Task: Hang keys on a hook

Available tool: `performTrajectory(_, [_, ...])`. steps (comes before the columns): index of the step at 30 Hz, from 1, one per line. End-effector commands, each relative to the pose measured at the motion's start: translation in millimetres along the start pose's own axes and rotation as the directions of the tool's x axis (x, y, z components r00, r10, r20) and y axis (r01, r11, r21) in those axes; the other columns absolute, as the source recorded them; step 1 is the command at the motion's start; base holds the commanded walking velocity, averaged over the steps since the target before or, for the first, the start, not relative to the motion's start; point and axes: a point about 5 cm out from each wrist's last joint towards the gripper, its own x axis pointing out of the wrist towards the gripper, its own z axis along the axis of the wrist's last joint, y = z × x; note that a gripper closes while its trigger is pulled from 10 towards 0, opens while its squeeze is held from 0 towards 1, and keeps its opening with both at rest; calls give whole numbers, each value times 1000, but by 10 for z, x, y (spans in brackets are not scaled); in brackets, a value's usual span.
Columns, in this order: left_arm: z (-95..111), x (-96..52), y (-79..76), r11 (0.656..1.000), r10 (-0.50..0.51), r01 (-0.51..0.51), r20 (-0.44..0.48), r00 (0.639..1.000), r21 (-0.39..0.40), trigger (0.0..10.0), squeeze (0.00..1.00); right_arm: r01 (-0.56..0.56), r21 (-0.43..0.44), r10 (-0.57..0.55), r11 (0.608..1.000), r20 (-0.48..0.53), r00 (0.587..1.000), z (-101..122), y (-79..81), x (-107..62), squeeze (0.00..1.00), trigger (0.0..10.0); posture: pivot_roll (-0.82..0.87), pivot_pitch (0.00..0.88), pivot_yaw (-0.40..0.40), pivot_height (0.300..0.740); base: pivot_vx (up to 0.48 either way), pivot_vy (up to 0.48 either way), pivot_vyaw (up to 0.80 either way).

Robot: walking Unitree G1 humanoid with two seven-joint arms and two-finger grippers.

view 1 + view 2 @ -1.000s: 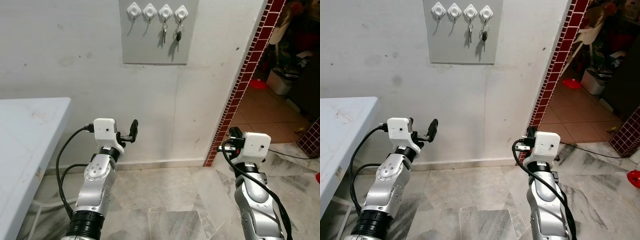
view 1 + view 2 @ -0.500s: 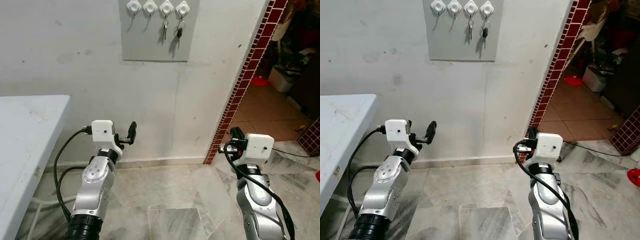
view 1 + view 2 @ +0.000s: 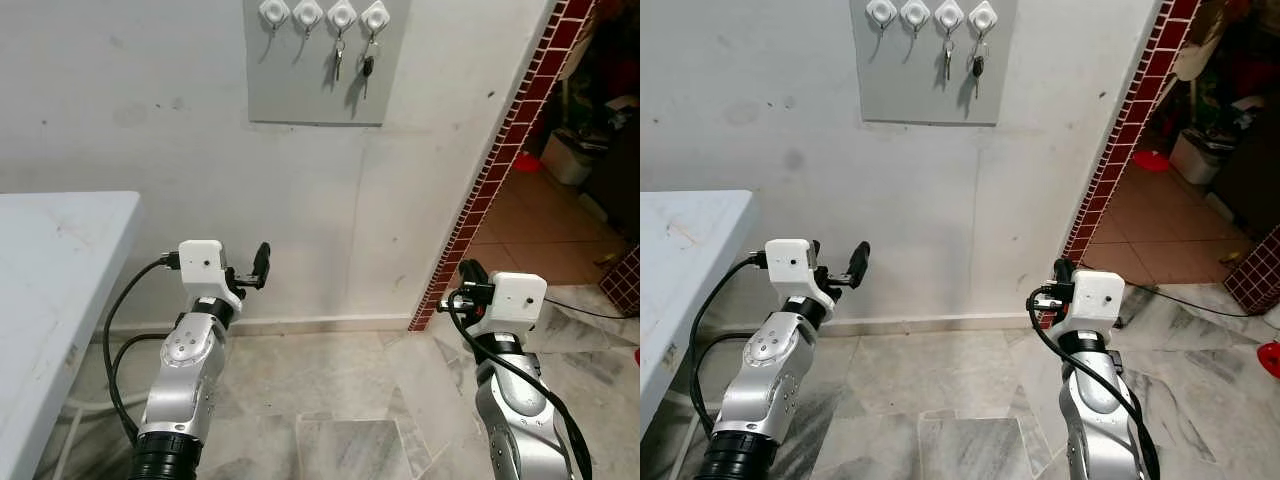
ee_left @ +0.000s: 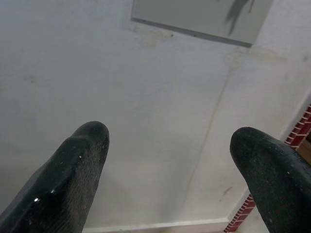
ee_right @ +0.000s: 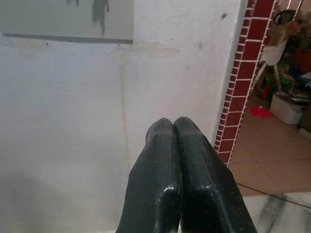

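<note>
A grey panel (image 3: 320,95) high on the white wall carries a row of white hooks (image 3: 307,12). A silver key (image 3: 338,62) hangs from the third hook and a black-headed key (image 3: 367,66) from the fourth; the two left hooks are bare. My left gripper (image 3: 262,264) is raised at waist height, well below the panel, pointing at the wall. Its fingers (image 4: 73,179) stand wide apart with nothing between them. My right gripper (image 3: 467,272) is held low near the brick edge, its fingers (image 5: 160,160) pressed together and holding nothing.
A white table (image 3: 50,260) stands at the left. A red brick edging (image 3: 500,160) runs down the wall's right end, beside a doorway to a cluttered tiled room (image 3: 590,150). Grey marble floor (image 3: 330,390) lies between my arms and the wall.
The whole picture has shifted slightly, so the camera moved. Both arms keep much the same pose; the left stays open and the right stays shut.
</note>
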Motion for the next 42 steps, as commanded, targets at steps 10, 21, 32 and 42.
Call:
performTrajectory(10, [35,-2,6,1000,14,-14,11,1000,-1,10000,0,-19,-5,19,1000,20,1000,61,3,11,0,10000,-11,43,-46,740,362,0,0])
performTrajectory(21, [32,-7,15,1000,20,-20,9,1000,-1,10000,0,-29,-4,29,1000,17,999,56,20,15,0,10000,-8,42,-48,740,390,0,0])
performTrajectory(32, [24,-14,15,1000,27,-27,6,1000,-6,10000,0,-32,-2,32,999,15,999,57,20,14,0,10000,-6,43,-52,740,390,0,0])
performTrajectory(42, [12,-26,17,999,34,-34,1,999,-6,10000,0,-36,0,36,999,11,999,55,22,8,0,10000,-6,46,-55,740,391,0,0])
